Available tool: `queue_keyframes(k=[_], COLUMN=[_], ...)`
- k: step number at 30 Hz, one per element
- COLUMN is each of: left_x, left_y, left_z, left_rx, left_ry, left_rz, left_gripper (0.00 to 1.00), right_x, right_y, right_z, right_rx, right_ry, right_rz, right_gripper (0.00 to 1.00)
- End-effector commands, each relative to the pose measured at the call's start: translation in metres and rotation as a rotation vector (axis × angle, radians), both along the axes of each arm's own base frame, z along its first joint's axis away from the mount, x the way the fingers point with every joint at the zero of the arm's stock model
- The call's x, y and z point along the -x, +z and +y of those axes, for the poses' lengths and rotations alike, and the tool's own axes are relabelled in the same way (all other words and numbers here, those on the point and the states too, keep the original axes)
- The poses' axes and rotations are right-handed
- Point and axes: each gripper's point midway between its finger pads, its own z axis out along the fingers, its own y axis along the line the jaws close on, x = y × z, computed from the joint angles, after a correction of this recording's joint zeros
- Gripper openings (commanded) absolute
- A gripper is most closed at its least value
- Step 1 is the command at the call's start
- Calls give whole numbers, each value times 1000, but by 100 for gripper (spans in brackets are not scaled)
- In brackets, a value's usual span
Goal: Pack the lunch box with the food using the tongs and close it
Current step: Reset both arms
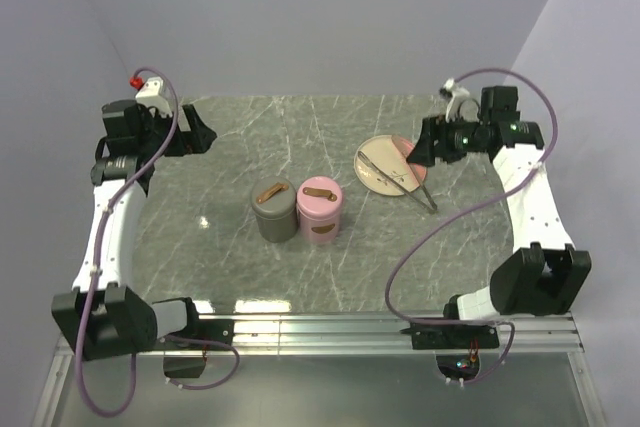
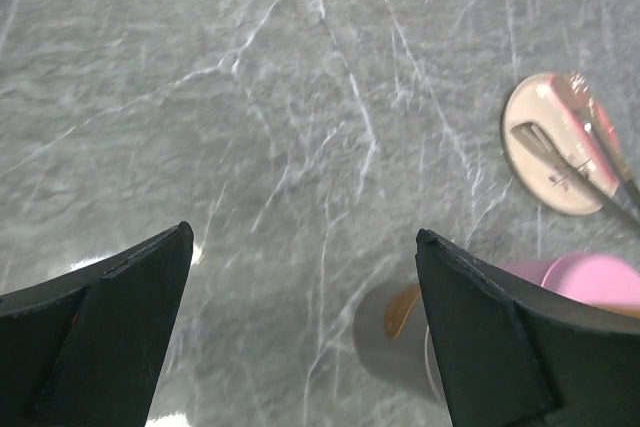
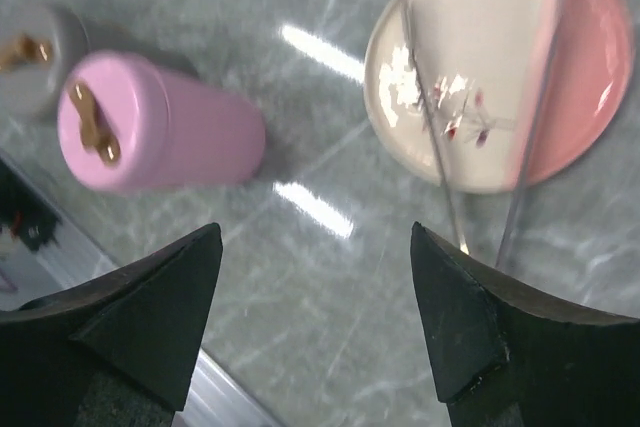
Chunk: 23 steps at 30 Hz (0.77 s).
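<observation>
The pink lunch box [image 1: 320, 209] stands upright mid-table with its lid and brown strap on; it also shows in the right wrist view [image 3: 170, 132] and the left wrist view [image 2: 590, 282]. The grey metal tongs [image 1: 400, 179] lie across the pink-and-cream plate [image 1: 385, 169], their ends past its near rim. The food is out of view; only small red specks mark the plate [image 3: 500, 67]. My right gripper [image 1: 420, 152] hovers open at the plate's right edge, over bare table [image 3: 315, 229]. My left gripper [image 1: 203, 133] is open at the far left, holding nothing [image 2: 302, 232].
A grey canister [image 1: 273, 209] with a brown strap lid stands touching the lunch box's left side. A metal rail [image 1: 400, 327] runs along the table's near edge. Purple walls close in the back and both sides.
</observation>
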Motion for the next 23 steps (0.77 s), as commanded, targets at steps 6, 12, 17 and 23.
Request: queue_keyframes(k=[6,12,17,23], left_x=[67,75,79,78], left_y=[-15,-45,-53,-56], left_z=[-5,6,9,7], left_rx=[-112,-173,-186,-178], left_ry=[-74,-49,-21,29], left_rz=[62,138,128,147], left_gripper=[99,99,99,99], right_x=[72,89,96,103], right_y=[-38,-60,-62,-65], right_z=[-15,-30,-26,-15], right_rx=[153,257,254,247], right_ry=[29,8,16,34], right_rz=[15,-14,-24,-38], right_gripper=[84,84,84,84])
